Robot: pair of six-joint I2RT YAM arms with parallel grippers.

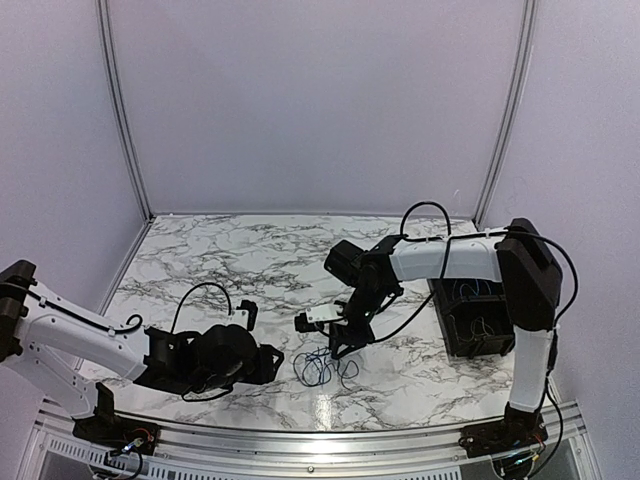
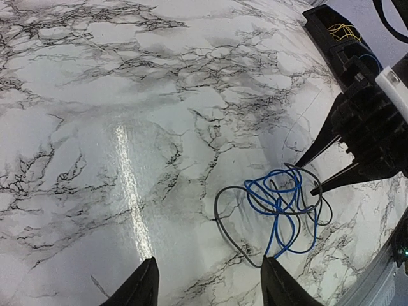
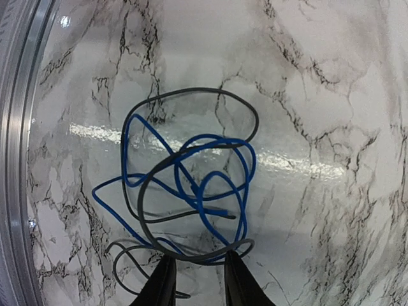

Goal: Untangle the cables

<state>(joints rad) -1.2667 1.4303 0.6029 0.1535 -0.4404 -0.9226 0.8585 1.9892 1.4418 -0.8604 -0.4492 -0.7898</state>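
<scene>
The cables (image 1: 318,368) lie as one small tangle of blue and dark grey wire on the marble table, near its front edge. My right gripper (image 1: 340,348) points down at the tangle's far side. In the right wrist view its fingers (image 3: 164,284) stand a little apart, and a grey loop of the cables (image 3: 195,192) runs across their tips. The jaws are not pressed onto the wire. My left gripper (image 1: 275,360) hovers low just left of the tangle, open and empty. In the left wrist view the cables (image 2: 276,203) lie ahead and to the right of its fingers (image 2: 145,287).
A black bin (image 1: 475,320) stands at the table's right side under the right arm, with thin blue and yellow wires inside (image 2: 344,30). An aluminium rail (image 1: 300,440) runs along the front edge, close to the tangle. White walls enclose the table.
</scene>
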